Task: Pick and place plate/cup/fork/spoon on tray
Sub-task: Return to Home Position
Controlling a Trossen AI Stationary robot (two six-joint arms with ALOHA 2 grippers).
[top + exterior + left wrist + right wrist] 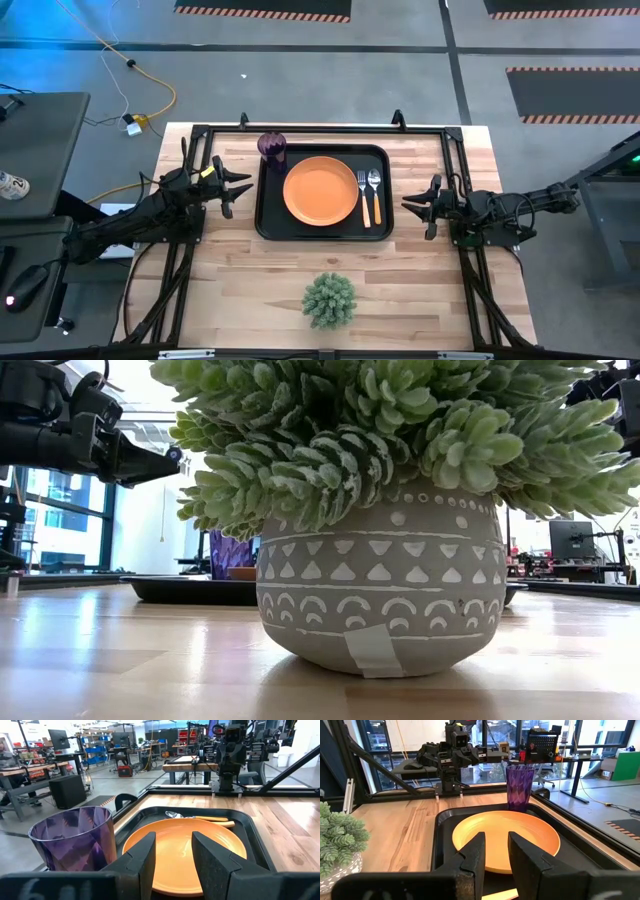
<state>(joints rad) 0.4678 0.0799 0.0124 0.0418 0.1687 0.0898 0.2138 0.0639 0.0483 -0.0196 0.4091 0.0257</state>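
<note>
From above, the plate (pixel 320 191) lies at the middle of the tray (pixel 272 226). The cup (pixel 273 147) stands in the tray's corner nearest the left hand (pixel 242 187), and the fork (pixel 363 196) and spoon (pixel 375 190) lie side by side right of the plate. The right hand (pixel 408 203) hangs just right of the tray. Low down, a potted plant (pixel 380 510) hides most of the tray. Each wrist view shows its hand's fingers spread, pinching nothing.

table (pixel 225 275): pale wood planks, butcher-block look, rectangular.
tray (pixel 272 226): black, flat on the far half of the table, roughly centred between the two sides.
plant (pixel 329 299): spiky green, in a grey pot (pixel 380 595) with white markings; near half, well apart from the tray.
frame (pixel 330 129): black rails along the far edge and both sides.
</note>
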